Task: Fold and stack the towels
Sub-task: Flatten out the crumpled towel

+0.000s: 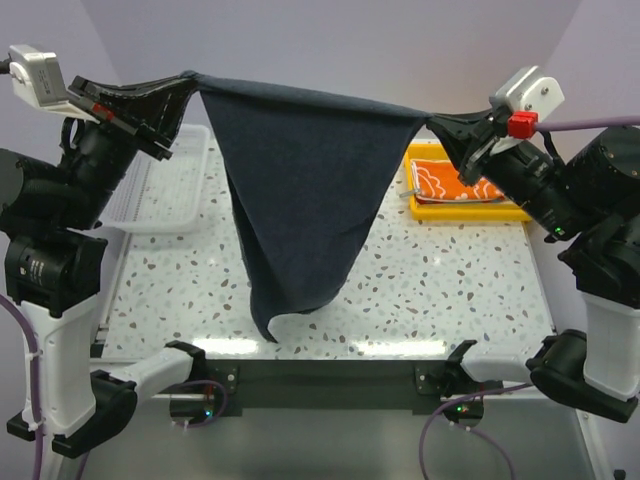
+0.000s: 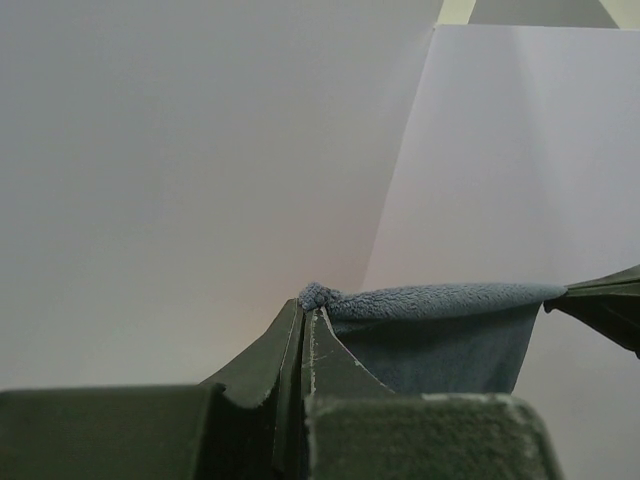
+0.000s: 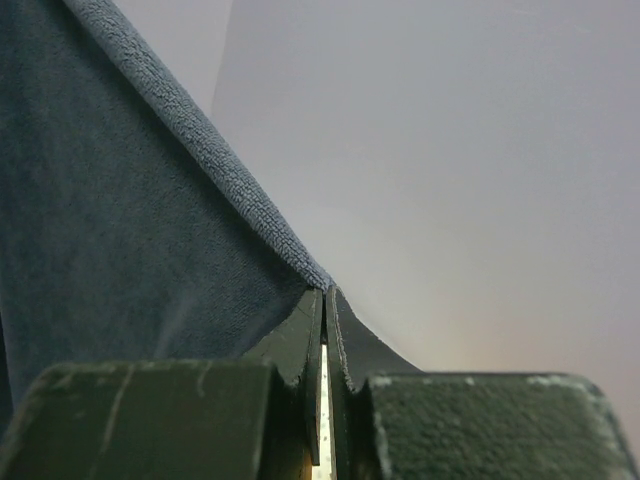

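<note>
Dark blue-grey towel [image 1: 300,200] hangs over table [image 1: 430,290], stretched btwn both arms. L gripper [image 1: 186,82] & R gripper [image 1: 436,122] each pinch one top corner, jaws pressed tight. Lower tip poss. touches table; view unclear. Hold top edge taut & level, then lay flat w/o slack.

A towel [image 1: 300,180] hangs spread above the middle of the table [image 1: 450,290]. One upper corner is pinched in the left gripper [image 1: 188,80] over the far-left part, the other in the right gripper [image 1: 434,122] over the far-right part. Its lowest tip reaches toward the near edge; whether it touches the table cannot be told. A mesh basket [image 1: 165,190] sits at the far-left corner. A tray [image 1: 470,213] sits at the far-right corner, with a second towel [image 1: 455,185] lying in it.
</note>
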Robot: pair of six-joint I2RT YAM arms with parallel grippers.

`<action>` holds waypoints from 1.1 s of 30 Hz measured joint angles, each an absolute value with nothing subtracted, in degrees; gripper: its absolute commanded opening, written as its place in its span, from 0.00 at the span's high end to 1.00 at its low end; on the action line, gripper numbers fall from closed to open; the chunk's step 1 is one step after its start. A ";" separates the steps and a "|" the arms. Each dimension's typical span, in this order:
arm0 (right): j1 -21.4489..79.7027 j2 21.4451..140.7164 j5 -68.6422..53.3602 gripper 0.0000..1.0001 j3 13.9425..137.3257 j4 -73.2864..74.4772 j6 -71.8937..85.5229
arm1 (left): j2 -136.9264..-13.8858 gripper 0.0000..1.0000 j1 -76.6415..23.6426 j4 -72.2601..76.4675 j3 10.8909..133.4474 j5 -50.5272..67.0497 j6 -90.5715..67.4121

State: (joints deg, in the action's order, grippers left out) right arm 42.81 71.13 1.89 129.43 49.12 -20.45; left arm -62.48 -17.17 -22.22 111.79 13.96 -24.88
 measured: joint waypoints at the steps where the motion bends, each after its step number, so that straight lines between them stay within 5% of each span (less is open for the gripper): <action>1: 42.81 71.31 2.20 1.00 129.32 48.86 -20.47 | -62.52 1.00 -17.17 -22.28 111.79 13.67 -24.84; 14: 42.70 73.23 4.40 1.00 125.86 46.30 -20.49 | -64.38 1.00 -17.10 -24.29 110.43 10.07 -23.75; 33: 42.74 64.84 -12.67 1.00 129.82 48.99 -20.64 | -57.30 1.00 -17.06 -23.62 114.24 23.97 -21.69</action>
